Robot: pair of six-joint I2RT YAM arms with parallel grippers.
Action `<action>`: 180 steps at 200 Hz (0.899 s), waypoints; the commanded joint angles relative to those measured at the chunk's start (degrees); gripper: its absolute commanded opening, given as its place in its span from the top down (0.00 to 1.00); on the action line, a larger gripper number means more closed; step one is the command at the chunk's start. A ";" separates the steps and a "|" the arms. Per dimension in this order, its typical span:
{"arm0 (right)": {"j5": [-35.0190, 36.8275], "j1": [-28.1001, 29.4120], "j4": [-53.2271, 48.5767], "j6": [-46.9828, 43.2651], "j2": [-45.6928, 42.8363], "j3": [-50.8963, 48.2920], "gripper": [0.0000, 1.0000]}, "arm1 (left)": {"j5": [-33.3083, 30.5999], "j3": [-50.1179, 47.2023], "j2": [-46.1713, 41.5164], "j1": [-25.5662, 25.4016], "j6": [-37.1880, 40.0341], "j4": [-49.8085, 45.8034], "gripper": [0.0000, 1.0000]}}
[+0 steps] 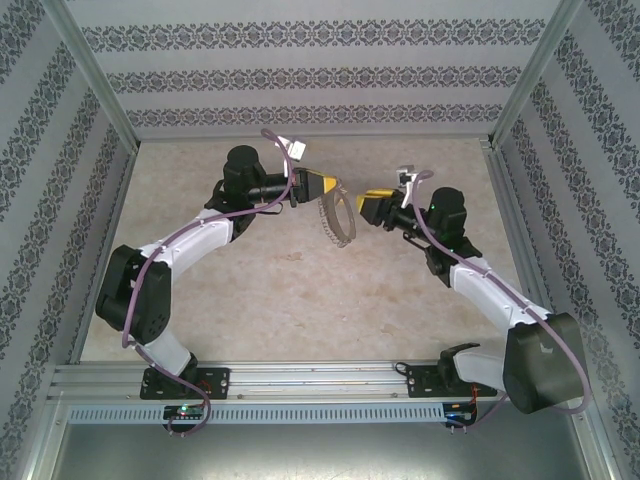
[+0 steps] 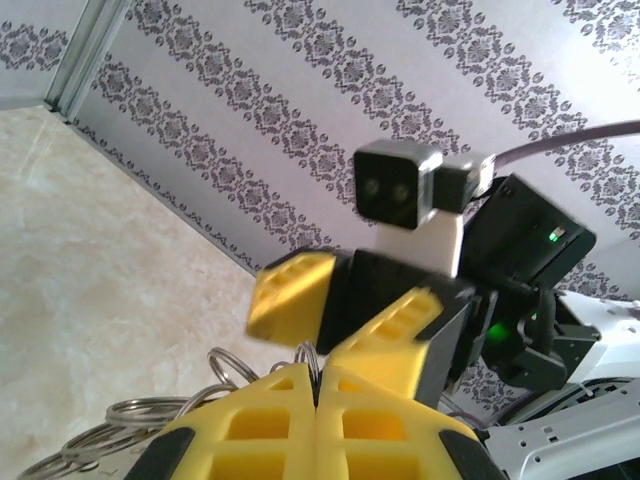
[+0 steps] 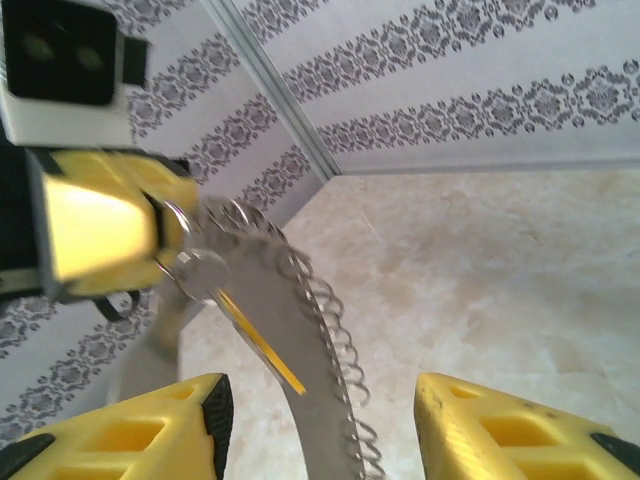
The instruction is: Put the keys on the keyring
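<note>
The keyring hangs in the air between both arms, a grey hoop fringed with small wire rings. My left gripper is shut on its upper edge; in the left wrist view its fingers pinch a wire loop, with more rings fanning to the left. In the right wrist view the hoop curves down between my open right gripper, touching neither finger. A small key with a round silver end and a yellow edge lies against the hoop, hooked near the left gripper. My right gripper sits just right of the hoop.
Patterned walls enclose the beige table on three sides, with metal corner posts. The right arm's wrist camera faces the left gripper closely. Both arm bases sit on the rail at the near edge.
</note>
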 commanded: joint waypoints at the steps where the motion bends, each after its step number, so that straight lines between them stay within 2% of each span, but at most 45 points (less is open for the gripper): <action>1: 4.99 1.94 1.29 -3.85 -0.47 -0.30 0.46 | -0.21 -0.12 -2.65 -0.79 -1.85 5.94 1.00; 52: 5.28 5.60 1.88 -5.65 1.83 2.21 0.46 | 0.13 0.24 -2.65 -1.40 -1.84 5.72 1.00; 119: 7.13 6.93 1.02 -7.03 3.54 5.86 0.47 | 0.71 0.72 -2.63 -1.89 -1.87 5.20 1.00; 134: 6.27 6.91 0.69 -7.12 4.02 6.54 0.50 | 0.74 0.89 -2.54 -2.10 -2.12 5.22 1.00; 180: 1.99 8.01 0.12 -8.35 3.90 6.02 0.69 | 0.13 0.76 -2.91 -2.03 -1.87 5.22 1.00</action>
